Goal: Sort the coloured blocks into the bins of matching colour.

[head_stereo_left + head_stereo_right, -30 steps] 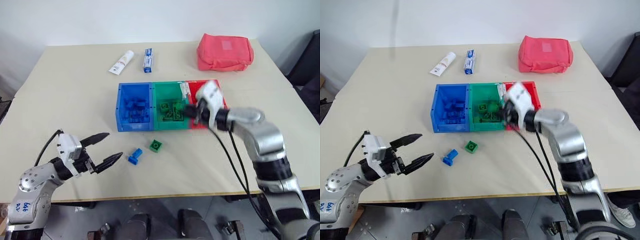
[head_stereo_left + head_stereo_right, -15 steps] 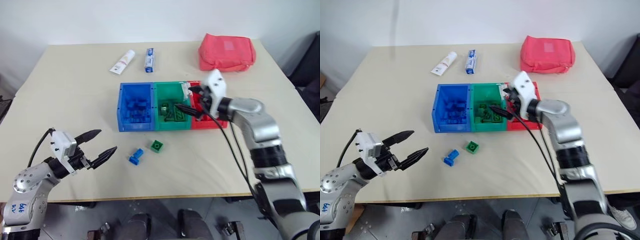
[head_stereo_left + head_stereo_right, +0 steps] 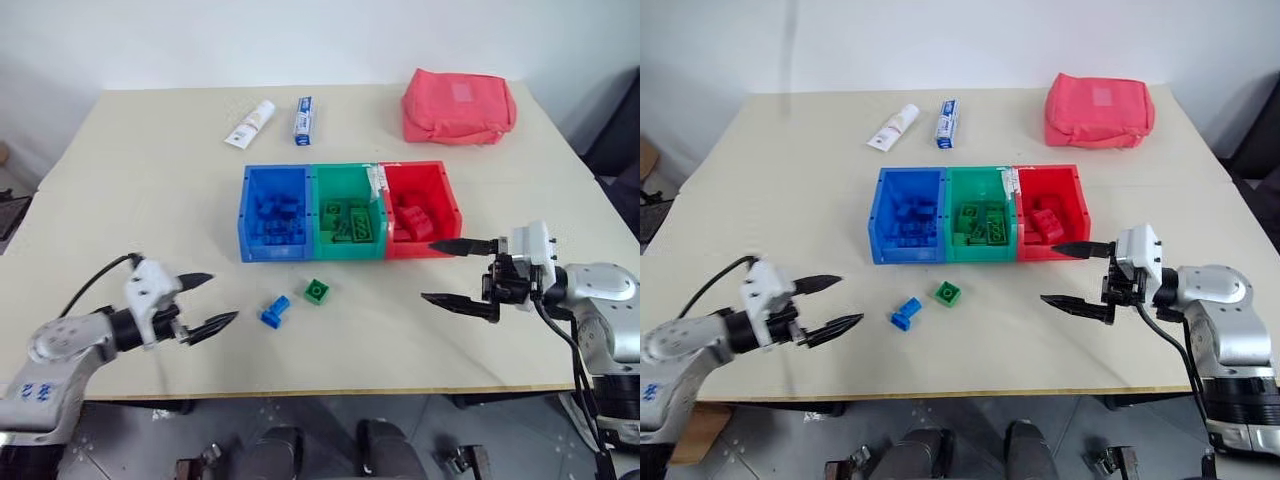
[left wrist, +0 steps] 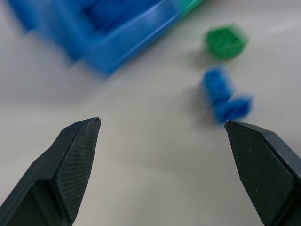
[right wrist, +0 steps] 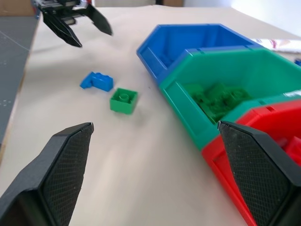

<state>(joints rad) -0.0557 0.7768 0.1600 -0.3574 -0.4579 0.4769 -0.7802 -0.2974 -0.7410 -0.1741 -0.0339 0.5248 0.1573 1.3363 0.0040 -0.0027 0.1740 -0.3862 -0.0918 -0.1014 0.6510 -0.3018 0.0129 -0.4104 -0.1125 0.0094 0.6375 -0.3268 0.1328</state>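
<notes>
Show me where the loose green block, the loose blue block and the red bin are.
Loose green block [image 3: 317, 290]: left eye view, on its studded top face.
Loose blue block [image 3: 272, 312]: left eye view, on the middle of its body.
Red bin [image 3: 420, 166]: left eye view, on its far rim.

Silver arms, black cables, white wrists, black-fingered right hand [image 3: 458, 272], apparently ridged.

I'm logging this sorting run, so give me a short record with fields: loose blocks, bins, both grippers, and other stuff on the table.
loose blocks: blue block and green block on the table in front of the bins, apart
bins: blue bin, green bin, red bin, joined in a row, each holding blocks of its colour
left gripper: open, empty, near the blue block
right gripper: open, empty, in front of the red bin
other: two toothpaste tubes, red pouch
</notes>
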